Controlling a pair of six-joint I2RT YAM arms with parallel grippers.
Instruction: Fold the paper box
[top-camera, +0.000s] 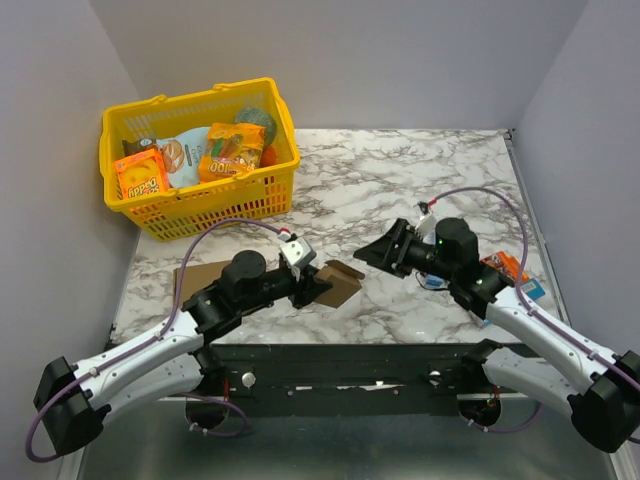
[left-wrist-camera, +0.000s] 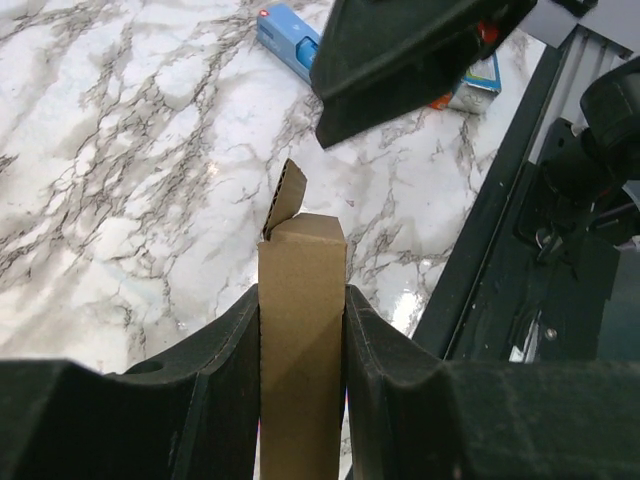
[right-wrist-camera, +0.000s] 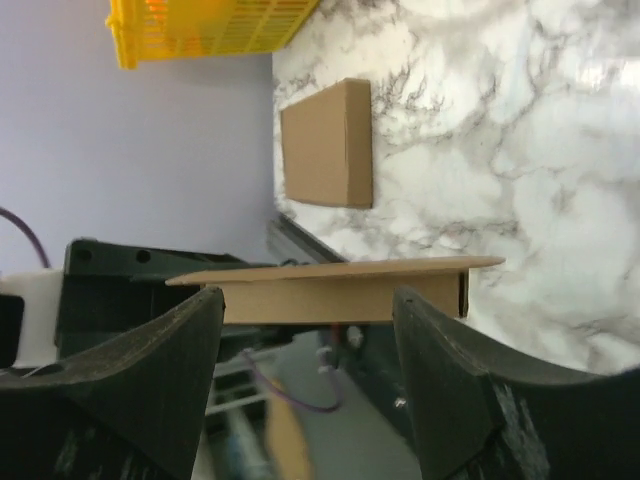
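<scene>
Item inspected: paper box (top-camera: 345, 285), plain brown cardboard, partly folded, held in the air.

Located lower centre of the top view, just right of the middle, tilted, with one flap angled up to the right. Clamped at its near end by the left gripper (top-camera: 312, 287). In the left wrist view (left-wrist-camera: 302, 330), seen as a narrow upright panel rising from bottom centre, pinched on both flanks by the fingers (left-wrist-camera: 225, 370); small flap with a corrugated cut edge standing at the upper left corner, leaning right. In the right wrist view (right-wrist-camera: 330, 298), seen edge-on as a flat horizontal band across mid-frame, a thin top flap overhanging past its right end.
</scene>
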